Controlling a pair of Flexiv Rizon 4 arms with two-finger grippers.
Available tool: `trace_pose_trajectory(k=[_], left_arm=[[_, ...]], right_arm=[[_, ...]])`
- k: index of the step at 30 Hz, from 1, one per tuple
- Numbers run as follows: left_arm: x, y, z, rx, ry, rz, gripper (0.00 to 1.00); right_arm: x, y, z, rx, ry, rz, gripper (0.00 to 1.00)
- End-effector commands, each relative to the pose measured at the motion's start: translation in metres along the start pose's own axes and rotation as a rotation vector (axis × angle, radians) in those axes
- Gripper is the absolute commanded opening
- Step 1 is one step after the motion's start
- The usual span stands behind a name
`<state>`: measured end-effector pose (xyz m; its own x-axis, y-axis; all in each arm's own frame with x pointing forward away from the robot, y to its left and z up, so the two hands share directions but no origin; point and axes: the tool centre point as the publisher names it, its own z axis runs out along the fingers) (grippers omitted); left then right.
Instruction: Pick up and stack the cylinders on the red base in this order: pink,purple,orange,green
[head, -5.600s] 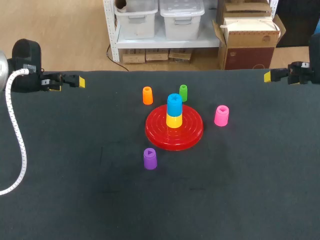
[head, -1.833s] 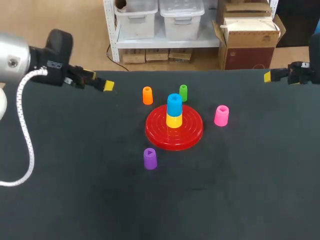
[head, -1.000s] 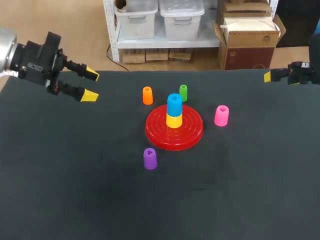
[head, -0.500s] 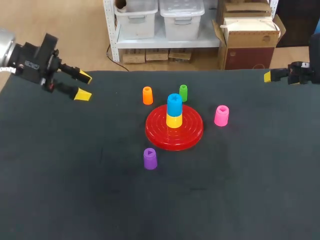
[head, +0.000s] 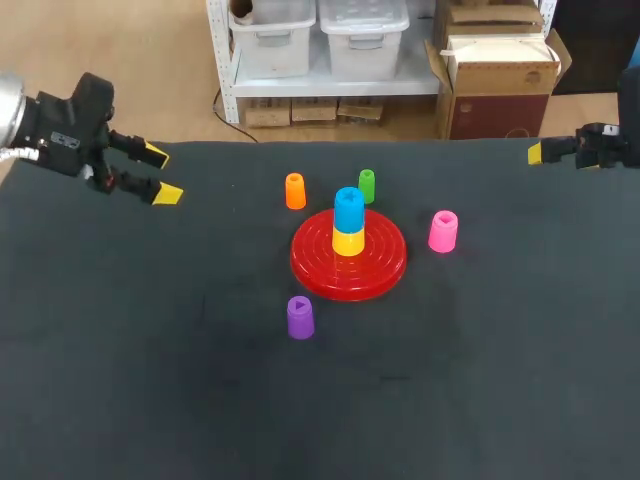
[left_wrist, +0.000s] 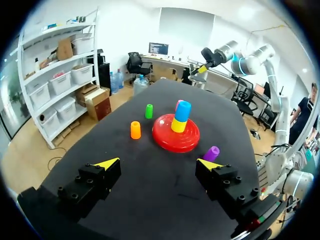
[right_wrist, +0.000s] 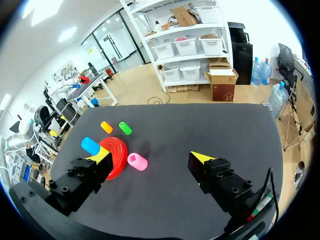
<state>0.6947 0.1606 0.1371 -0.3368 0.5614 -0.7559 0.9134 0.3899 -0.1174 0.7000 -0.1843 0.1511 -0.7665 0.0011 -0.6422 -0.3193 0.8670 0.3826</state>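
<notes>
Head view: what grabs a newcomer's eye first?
The red base sits in the middle of the table, with a blue cylinder on a yellow cylinder standing on it. Four loose cylinders ring it: orange cylinder and green cylinder on its far side, pink cylinder to its right, purple cylinder in front. The left end effector hangs open over the far-left corner.
</notes>
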Motion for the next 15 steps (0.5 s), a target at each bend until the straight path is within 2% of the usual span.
trace_pose_trajectory(k=[1,6,8,15], left_arm=[[0.0016,-0.0044,-0.0004,-0.046,-0.012,0.006,1.0],[-0.0026,-0.0053,0.0024,-0.035,-0.018,0.015,1.0],[-0.0073,-0.0075,0.0018,-0.016,-0.065,0.002,1.0],[-0.0073,-0.0075,0.0018,-0.016,-0.065,0.002,1.0]], right_arm=[[0.0003,-0.0008,0.0001,-0.003,0.0,-0.001,1.0],[0.0003,-0.0008,0.0001,-0.003,0.0,-0.001,1.0],[0.0003,-0.0008,0.0001,-0.003,0.0,-0.001,1.0],[0.0003,-0.0008,0.0001,-0.003,0.0,-0.001,1.0]])
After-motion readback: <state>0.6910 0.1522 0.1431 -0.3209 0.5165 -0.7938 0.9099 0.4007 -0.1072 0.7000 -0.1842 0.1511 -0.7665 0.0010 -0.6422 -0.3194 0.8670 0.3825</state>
